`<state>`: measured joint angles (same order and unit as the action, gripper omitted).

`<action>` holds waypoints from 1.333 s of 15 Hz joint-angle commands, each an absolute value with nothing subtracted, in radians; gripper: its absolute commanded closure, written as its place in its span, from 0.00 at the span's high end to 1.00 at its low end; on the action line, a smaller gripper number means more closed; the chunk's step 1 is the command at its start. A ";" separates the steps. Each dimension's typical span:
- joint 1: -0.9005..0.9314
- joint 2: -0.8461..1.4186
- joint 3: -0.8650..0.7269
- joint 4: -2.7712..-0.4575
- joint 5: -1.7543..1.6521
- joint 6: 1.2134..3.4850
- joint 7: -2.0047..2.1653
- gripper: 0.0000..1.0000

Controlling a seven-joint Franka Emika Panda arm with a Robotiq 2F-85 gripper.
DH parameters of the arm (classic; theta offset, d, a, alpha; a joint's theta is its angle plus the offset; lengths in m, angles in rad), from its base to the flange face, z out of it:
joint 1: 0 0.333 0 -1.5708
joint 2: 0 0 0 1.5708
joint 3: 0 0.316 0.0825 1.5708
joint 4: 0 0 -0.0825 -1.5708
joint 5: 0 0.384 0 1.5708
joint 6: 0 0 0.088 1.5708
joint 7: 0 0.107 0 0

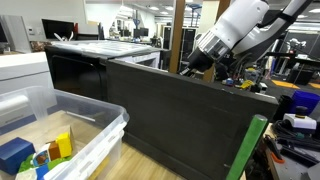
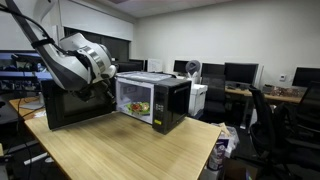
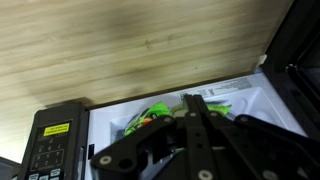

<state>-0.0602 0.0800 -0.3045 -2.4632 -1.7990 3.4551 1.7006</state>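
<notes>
Quick rundown of where this stands, biggest stuff first. The wooden table (image 2: 120, 150) runs underneath the end effector (image 2: 107, 84) and carries the whole setup. On it sits the microwave (image 2: 165, 100), with its body just beside the end effector. The door (image 2: 72, 108) is swung wide open. The end effector sits right at its inner face near the top edge, in the corner where the door meets the body. In an exterior view the same door reads as a big dark panel (image 1: 180, 125), with the end effector (image 1: 197, 62) poking over its top edge from behind.

Progress-wise, the door is open, not shut, and the cavity (image 3: 250, 100) is already loaded. The fingers (image 3: 190, 115) are pressed together and I see nothing pinched between them. I can't tell whether they touch the door, since the wrist view mostly shows black linkages.

Containers:
- Microwave cavity, directly ahead of the end effector in the wrist view. It has white walls and 1 pile of green and orange food-looking stuff (image 3: 150, 118) inside, too blurry to say what exactly. The control panel (image 3: 55, 145) is off to one side of it.
- Clear plastic bin (image 1: 100, 125), well apart from the end effector, low and off to the side. It holds a few small pieces: 1 blue block (image 1: 15, 152), 1 yellow block (image 1: 63, 143) and some green bits I can't make out.
</notes>
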 commanded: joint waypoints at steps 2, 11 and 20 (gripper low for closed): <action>-0.168 0.117 -0.220 -2.507 -1.675 3.455 1.501 0.03; -0.403 0.237 -0.032 -2.448 -1.324 3.453 1.150 0.02; -0.433 0.355 0.046 -2.436 -1.064 3.453 0.912 0.03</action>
<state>-0.4064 0.3211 0.0027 -2.4370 -1.1462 3.4528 0.9983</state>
